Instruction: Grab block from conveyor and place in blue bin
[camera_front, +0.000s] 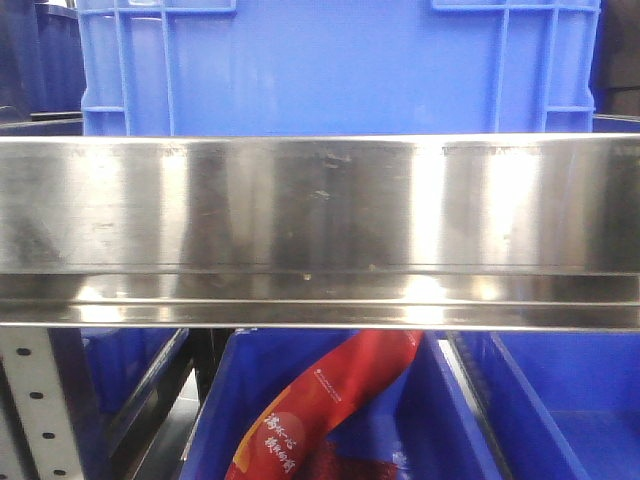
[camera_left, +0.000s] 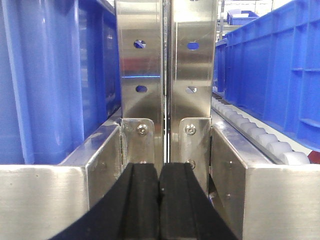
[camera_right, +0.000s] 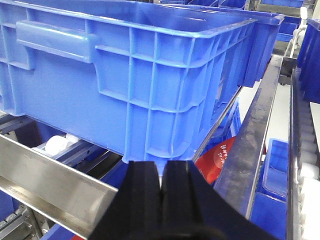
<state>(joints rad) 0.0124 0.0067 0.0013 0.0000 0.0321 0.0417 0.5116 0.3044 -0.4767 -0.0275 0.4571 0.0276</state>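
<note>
Both claws closed, empty: left claw facing steel posts, right claw by blue bin.

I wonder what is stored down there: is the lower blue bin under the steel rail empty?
No, the lower blue bin in the front view holds a red package with printed writing, below the steel rail.

Only print in sight is on the red packet lying in the lower blue bin: yellowish Chinese characters running along it, plus a small white logo line higher up, all too small and blurred to read. Right wrist view catches the same red packet with white curved lettering, also illegible. No readable labels or numbers on the steel rail.
</note>
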